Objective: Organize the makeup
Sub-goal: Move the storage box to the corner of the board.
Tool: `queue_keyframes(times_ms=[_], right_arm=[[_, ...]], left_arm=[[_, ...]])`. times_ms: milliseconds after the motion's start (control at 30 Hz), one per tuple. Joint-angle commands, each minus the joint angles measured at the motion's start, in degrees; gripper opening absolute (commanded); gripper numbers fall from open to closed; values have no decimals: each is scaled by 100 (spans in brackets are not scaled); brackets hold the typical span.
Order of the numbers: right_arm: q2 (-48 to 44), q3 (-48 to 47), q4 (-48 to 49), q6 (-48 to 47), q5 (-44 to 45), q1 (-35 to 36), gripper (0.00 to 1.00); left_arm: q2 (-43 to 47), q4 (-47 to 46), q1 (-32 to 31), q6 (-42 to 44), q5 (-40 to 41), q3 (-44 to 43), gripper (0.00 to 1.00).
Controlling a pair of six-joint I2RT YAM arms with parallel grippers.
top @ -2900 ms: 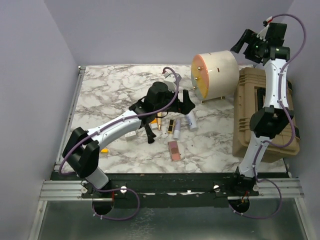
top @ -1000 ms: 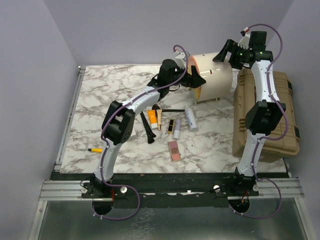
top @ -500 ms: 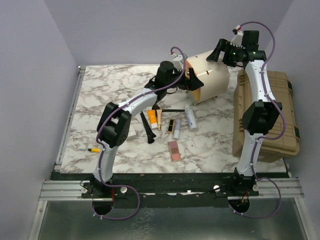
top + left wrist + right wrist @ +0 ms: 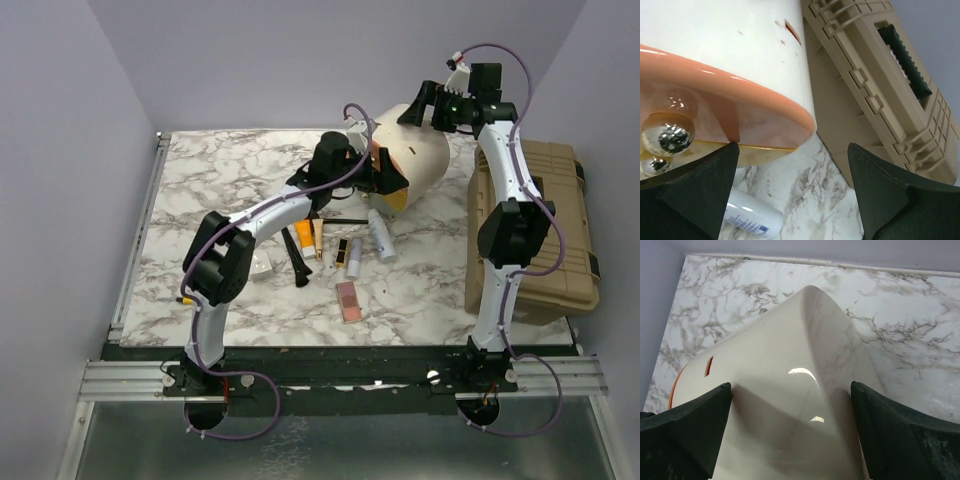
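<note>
Table [image 4: 210, 185]: white marble, grey veins; lilac walls [image 4: 60, 150] around.
Left end effector [image 4: 388, 176]: spread wide, empty, at the case's [image 4: 428, 155] orange rim.
Right end effector [image 4: 418, 104]: spread wide astride the case top, empty.
Makeup [image 4: 345, 255]: loose on the table, just nearer the bases than the left end effector.

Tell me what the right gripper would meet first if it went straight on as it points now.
The right gripper would meet the cream cylindrical case first: its curved wall fills the space ahead between the open jaws. How near it is, I cannot tell.
</note>
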State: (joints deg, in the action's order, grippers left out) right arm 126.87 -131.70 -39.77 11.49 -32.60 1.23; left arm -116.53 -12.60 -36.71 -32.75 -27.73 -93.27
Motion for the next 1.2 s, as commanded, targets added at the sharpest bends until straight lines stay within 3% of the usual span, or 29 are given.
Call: queue_keyframes(times_ms=[0,367,667,833,1000,1167], right_arm=[[412,389,-1351,-219,-1054,566,100],[769,-4,-1905,-718,-799,1064,100],[678,59,-1799,-808,-967,1093,100],[656,-1308,-1999,-888,579,1091,100],[-370,-329,-884,-1039,1623,1098,100],[-981,-239,-633,-857,2096,1095,100]], left_arm=[[402,-284,-297,47,-125,299,91],[1077,-272,-419,46,-111,858,92],[1372,-273,-632,83,-43,1320,92],[1482,74,-641,372,86,1392,93],[1862,500,-630,875,221,1398,94],[2142,574,-604,1171,271,1588,95]])
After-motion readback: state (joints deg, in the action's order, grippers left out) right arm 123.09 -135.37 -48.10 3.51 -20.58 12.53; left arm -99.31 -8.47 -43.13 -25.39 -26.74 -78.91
